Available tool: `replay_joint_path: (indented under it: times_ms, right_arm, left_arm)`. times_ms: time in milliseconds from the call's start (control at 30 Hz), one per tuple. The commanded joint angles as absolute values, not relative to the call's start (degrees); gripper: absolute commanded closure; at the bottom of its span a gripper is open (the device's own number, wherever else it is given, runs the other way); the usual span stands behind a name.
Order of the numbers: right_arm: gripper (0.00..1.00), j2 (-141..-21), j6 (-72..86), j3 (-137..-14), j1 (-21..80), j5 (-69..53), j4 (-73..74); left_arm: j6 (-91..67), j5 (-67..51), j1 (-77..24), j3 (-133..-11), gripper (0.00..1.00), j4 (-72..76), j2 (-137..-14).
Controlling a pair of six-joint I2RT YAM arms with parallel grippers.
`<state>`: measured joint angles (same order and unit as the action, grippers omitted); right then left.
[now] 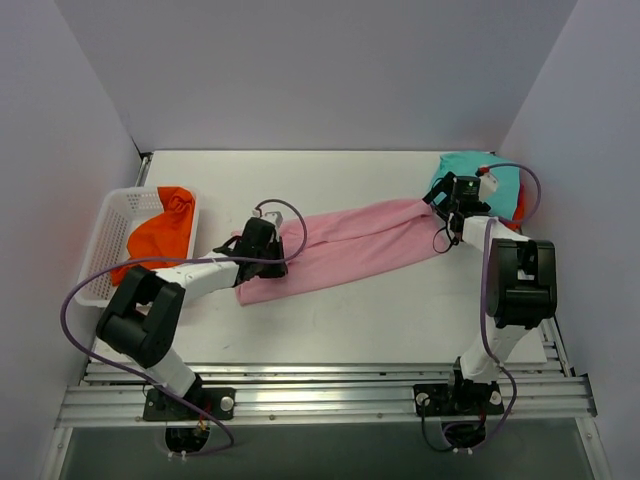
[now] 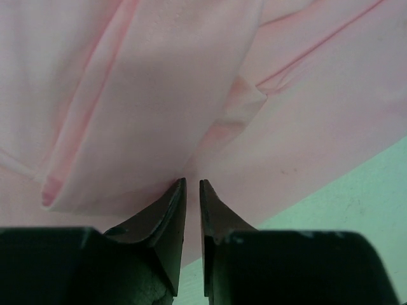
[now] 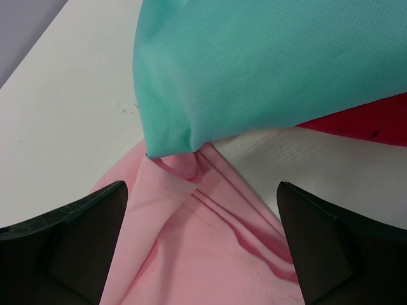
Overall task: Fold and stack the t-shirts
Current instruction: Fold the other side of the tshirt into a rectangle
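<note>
On the white table (image 1: 350,320), left hand (image 2: 193,183) nearly shut over pink t-shirt (image 1: 340,250) edge; right hand (image 3: 202,187) wide.

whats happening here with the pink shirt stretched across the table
Two robot arms are working on a pink t-shirt lying stretched across the table. The left tool is nearly shut over its left end. The right tool is open just above the other end, which tucks under a teal t-shirt lying over a red t-shirt. An orange t-shirt sits in the white basket.
</note>
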<state>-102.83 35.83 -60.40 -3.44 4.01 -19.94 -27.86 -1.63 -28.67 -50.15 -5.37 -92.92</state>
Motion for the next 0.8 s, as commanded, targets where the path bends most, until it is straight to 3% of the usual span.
replay_joint_path:
  times_ms: [0,300,433,467,500,567,767]
  right_arm:
    - [0.0,-103.4,35.5,-60.4,-4.0,4.1,-20.4]
    - [0.0,-103.6,35.8,-60.3,-4.0,3.1,-20.7]
    - [0.0,-103.6,35.9,-60.3,-4.1,2.7,-21.0]
    - [0.0,-103.6,35.9,-60.2,-4.1,2.7,-21.0]
    - [0.0,-103.7,35.9,-60.4,-4.1,2.6,-21.2]
    - [0.0,-104.0,36.1,-60.3,-4.0,2.4,-21.3]
    - [0.0,-104.4,36.1,-60.6,-4.1,2.1,-21.3]
  left_arm:
    - [-27.5,-0.7,-30.5,-51.1,0.78,-3.3,-93.8]
    - [-28.5,8.9,-36.4,-50.5,0.87,-4.7,-89.7]
    - [-29.7,13.0,-34.8,-48.2,0.42,-4.3,-83.2]
    - [-29.7,13.4,-34.0,-47.1,0.24,-4.1,-82.3]
    - [-29.4,13.7,-33.7,-46.8,0.18,-3.7,-80.5]
    - [-28.8,14.4,-32.0,-46.6,0.1,-4.0,-79.8]
    - [-28.1,11.7,-27.2,-46.9,0.1,-2.5,-82.8]
